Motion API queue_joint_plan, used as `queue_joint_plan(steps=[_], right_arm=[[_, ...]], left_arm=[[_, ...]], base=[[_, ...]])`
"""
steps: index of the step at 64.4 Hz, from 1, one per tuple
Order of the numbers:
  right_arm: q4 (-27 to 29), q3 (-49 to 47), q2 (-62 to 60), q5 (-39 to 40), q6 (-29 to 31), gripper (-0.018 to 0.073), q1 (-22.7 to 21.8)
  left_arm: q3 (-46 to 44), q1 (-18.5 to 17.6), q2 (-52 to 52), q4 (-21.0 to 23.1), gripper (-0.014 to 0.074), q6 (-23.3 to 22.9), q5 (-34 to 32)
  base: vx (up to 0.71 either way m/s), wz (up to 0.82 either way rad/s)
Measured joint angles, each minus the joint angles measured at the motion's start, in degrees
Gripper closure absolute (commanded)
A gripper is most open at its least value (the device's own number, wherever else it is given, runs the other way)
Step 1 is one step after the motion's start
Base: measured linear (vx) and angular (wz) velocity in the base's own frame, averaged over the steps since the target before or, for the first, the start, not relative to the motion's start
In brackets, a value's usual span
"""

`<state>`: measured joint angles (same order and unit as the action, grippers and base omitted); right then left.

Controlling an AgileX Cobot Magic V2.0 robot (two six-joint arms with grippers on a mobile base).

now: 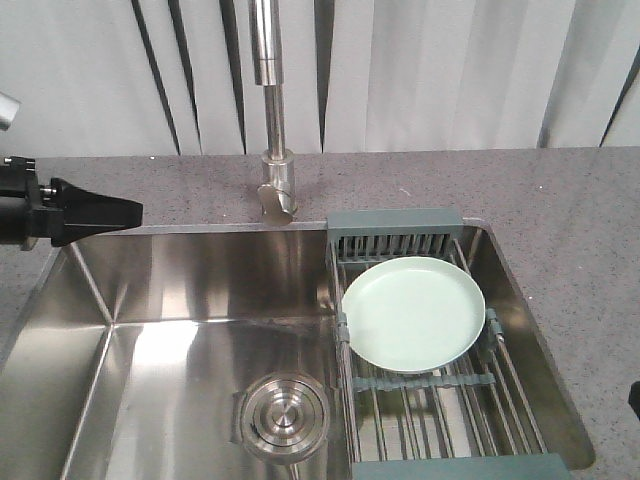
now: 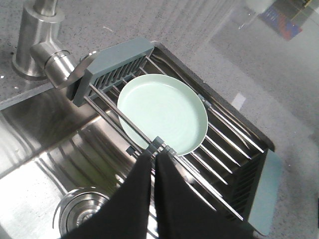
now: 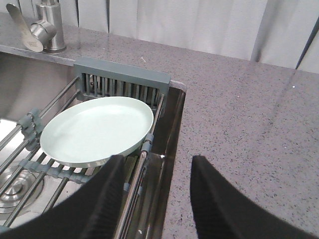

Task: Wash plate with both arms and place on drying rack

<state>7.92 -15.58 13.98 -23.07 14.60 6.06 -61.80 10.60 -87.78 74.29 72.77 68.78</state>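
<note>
**Plate lies on the drying rack, both grippers empty**

Plate (image 1: pixel 414 312), pale mint green and plain, lies face up on the steel rods of the drying rack (image 1: pixel 400 228), which spans the right end of the sink (image 1: pixel 180 290).

At the far left of the front view, the left arm (image 1: pixel 25 212) reaches in over the sink's left rim, its black left gripper (image 1: pixel 122 212) pointing right, well apart from the plate. In the left wrist view its two fingers (image 2: pixel 133 199) sit pressed almost together with only a thin slit between them, clenched on nothing, hovering above the sink's back left corner.

Moving right, the round steel drain (image 1: pixel 285 415) sits in the sink floor, just left of the rack. Behind the sink, the faucet (image 1: pixel 272 110) rises from the grey speckled countertop (image 1: pixel 560 200), its base near the rack's back end piece.

The plate rests toward that back end piece, within the rack's rails.

Farthest right, the right wrist view shows the right gripper (image 3: pixel 155 196) with its fingers (image 3: pixel 107 191) spread wide and released, both above the countertop right of the sink, well apart from the plate.
</note>
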Motion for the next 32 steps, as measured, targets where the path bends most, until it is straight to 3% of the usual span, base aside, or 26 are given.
queue_joint_plan(steps=[32], right_arm=[[0.0,0.0,0.0,0.0,0.0,0.0237,0.0]], left_arm=[[-13.8,-13.3,-15.4,0.3,0.0603,2.5,-0.1]], base=[[0.00,0.00]])
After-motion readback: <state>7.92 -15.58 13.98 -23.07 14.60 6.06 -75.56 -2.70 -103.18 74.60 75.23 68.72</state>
